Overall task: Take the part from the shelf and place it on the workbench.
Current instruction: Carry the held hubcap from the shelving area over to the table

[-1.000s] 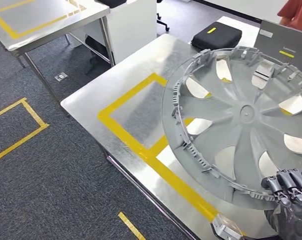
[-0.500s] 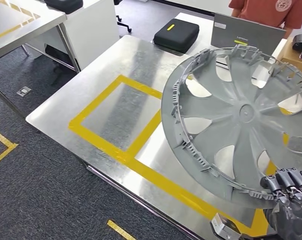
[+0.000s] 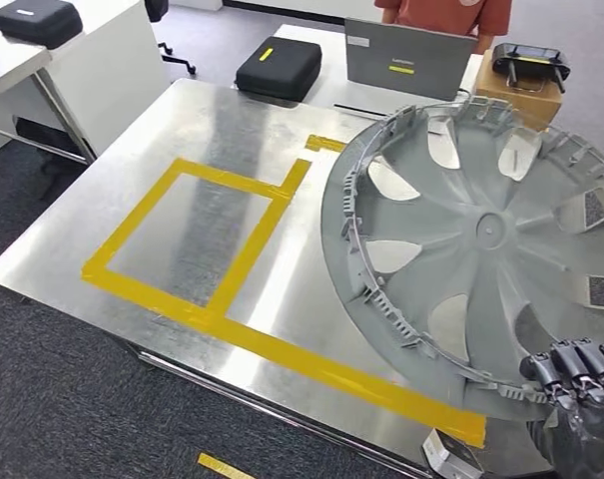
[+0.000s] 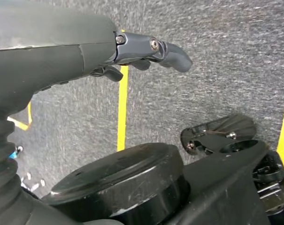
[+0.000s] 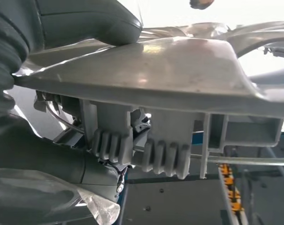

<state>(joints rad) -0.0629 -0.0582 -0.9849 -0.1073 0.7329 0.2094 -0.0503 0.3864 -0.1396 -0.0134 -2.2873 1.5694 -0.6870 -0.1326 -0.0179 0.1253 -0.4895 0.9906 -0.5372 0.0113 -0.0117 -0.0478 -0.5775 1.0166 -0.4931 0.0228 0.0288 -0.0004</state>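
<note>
The part is a large grey plastic wheel cover (image 3: 479, 249) with curved spokes, held tilted above the right side of the steel workbench (image 3: 208, 130). My right hand (image 3: 581, 399) grips its near rim at the lower right, dark fingers hooked over the edge. In the right wrist view the thumb (image 5: 90, 18) lies on one face of the rim (image 5: 168, 70) and the fingers curl under the ribbed clips. My left hand (image 4: 97, 47) hangs beside my body over the carpet, fingers apart and holding nothing.
Yellow tape (image 3: 208, 299) marks rectangles on the workbench. A black case (image 3: 278, 67), a grey laptop (image 3: 404, 60) and a cardboard box with a controller (image 3: 528, 75) sit at the far edge, where a person in an orange top (image 3: 441, 12) stands. Another table (image 3: 12, 60) is far left.
The camera has swung right and closer, so the workbench and its taped rectangles have slid left in the picture. The wheel cover stays in my right hand in the same pose.
</note>
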